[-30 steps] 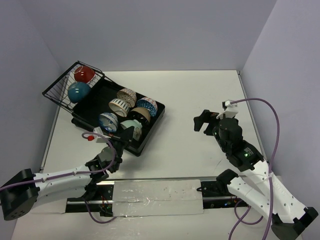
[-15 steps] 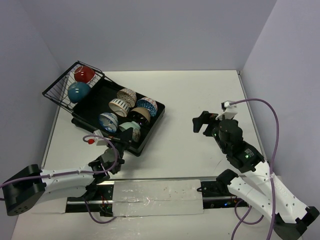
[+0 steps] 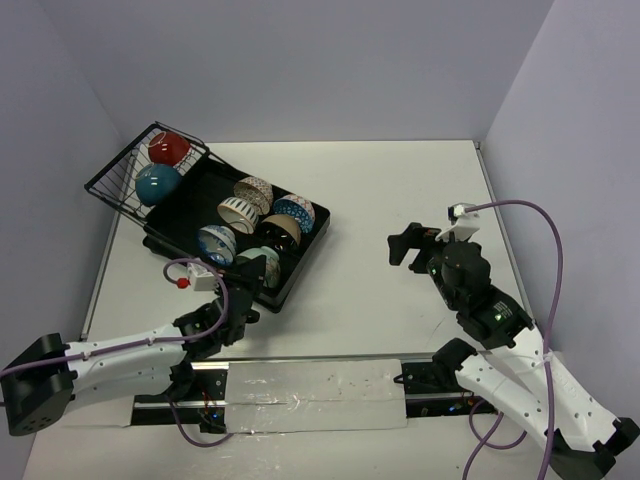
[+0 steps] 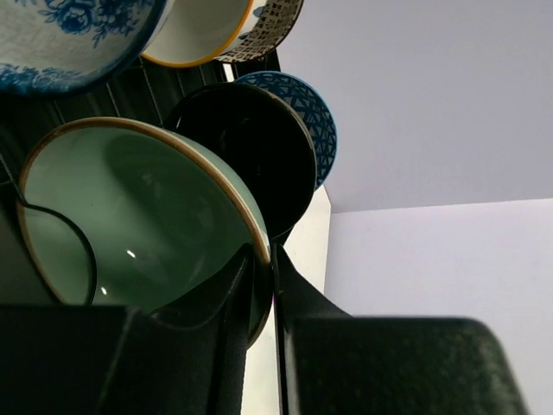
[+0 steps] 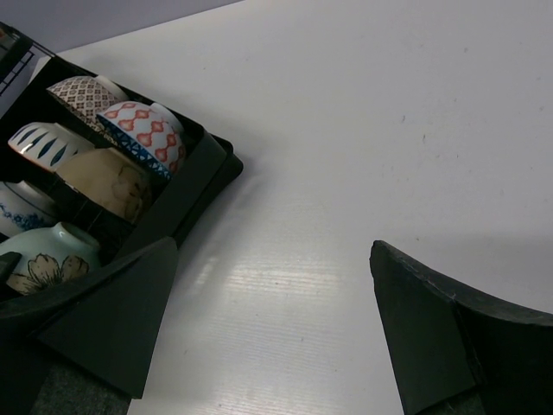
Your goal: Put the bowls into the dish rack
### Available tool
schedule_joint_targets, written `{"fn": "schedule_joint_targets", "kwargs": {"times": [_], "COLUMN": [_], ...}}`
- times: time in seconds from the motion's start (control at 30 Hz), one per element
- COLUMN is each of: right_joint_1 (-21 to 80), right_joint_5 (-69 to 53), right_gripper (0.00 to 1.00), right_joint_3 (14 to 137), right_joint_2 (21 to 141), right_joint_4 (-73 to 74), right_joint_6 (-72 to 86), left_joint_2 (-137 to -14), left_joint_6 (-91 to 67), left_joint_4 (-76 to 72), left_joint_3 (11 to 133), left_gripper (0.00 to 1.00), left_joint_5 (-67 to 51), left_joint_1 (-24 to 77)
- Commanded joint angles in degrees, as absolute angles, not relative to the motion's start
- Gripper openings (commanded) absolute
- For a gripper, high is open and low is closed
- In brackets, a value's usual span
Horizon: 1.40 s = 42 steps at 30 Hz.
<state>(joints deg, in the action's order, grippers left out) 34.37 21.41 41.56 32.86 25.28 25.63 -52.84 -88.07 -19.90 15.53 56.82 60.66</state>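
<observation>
LOADING THE RACK: The left gripper (image 4: 263,259) grips the rim of a mint green bowl (image 4: 130,216) at the near right corner of the dish rack (image 5: 186,194). Its jaws are clamped on the bowl's wall, one finger inside and one outside. The bowl stands on edge in the ribbed tray, its hollow turned toward the left wrist camera.

The rack sits at an angle on the left side of the white table (image 3: 390,180). The wire basket (image 3: 125,170) at its far left end holds a red bowl (image 3: 168,148) and, just nearer, a teal bowl (image 3: 157,184).

More bowls crowd the tray. A blue-and-white bowl (image 3: 216,243) sits just left of the mint one, and a cream bowl (image 5: 108,181) just beyond it. A lattice-patterned bowl (image 3: 254,190) is toward the far side.

The right gripper (image 3: 405,243) hovers over bare table to the right of the rack and well apart from it. It points toward the bowls, its jaws spread wide and holding nothing.
</observation>
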Motion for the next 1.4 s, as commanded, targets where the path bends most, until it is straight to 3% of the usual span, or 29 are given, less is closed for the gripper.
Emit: {"fn": "schedule_joint_targets", "kwargs": {"times": [0.0, 0.37, 0.77, 1.1, 1.37], "right_joint_1": [34.98, 34.98, 34.89, 34.89, 35.07], "right_joint_5": [22.32, 22.15, 24.34, 29.79, 38.31], "right_gripper": [1.00, 1.00, 1.00, 1.00, 1.00], "right_joint_3": [40.96, 41.04, 42.18, 47.71, 53.34], "right_joint_2": [32.43, 32.26, 31.20, 28.39, 24.18], "right_joint_4": [22.94, 22.76, 23.81, 26.80, 31.63], "right_joint_6": [25.14, 25.14, 25.14, 23.47, 19.16], "left_joint_2": [-51.94, -51.15, -47.99, -44.13, -35.43], "left_joint_6": [-92.80, -91.50, -85.36, -27.50, -20.39], "left_joint_4": [-13.37, -2.29, 15.73, 14.33, 26.53], "left_joint_3": [17.58, 24.16, 35.23, 52.28, 61.26], "left_gripper": [0.20, 0.70, 0.86, 0.97, 0.99], "left_joint_5": [56.69, 56.60, 55.28, 58.63, 57.04], "left_joint_1": [61.43, 61.88, 61.88, 61.87, 61.79]}}
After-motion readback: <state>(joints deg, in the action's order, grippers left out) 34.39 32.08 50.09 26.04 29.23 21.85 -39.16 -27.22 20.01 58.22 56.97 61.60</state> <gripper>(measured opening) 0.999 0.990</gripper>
